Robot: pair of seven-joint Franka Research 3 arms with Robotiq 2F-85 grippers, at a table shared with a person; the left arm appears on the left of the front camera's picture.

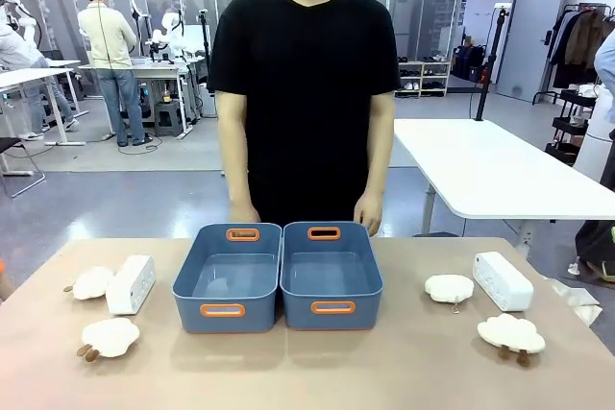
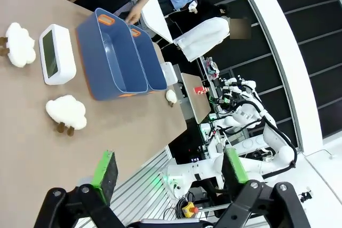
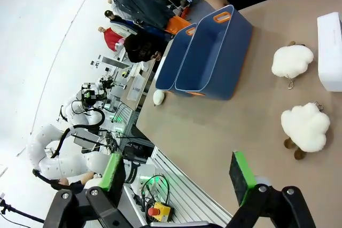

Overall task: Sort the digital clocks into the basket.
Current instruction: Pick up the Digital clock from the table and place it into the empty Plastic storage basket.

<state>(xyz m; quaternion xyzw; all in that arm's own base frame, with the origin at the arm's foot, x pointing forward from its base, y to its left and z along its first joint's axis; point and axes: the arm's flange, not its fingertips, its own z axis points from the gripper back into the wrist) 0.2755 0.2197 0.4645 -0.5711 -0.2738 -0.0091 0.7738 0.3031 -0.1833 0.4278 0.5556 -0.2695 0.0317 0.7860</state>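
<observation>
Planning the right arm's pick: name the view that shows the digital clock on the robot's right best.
Front view: the right digital clock lies whole and unobstructed beside a fluffy cloud toy. The right wrist view is nearer, but the picture's edge crops it. The left wrist view catches a small, far part past the baskets.

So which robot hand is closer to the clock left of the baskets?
Left. The left gripper hangs by the near edge of the table on the side of that clock; the right gripper is beyond both baskets from it.
</observation>
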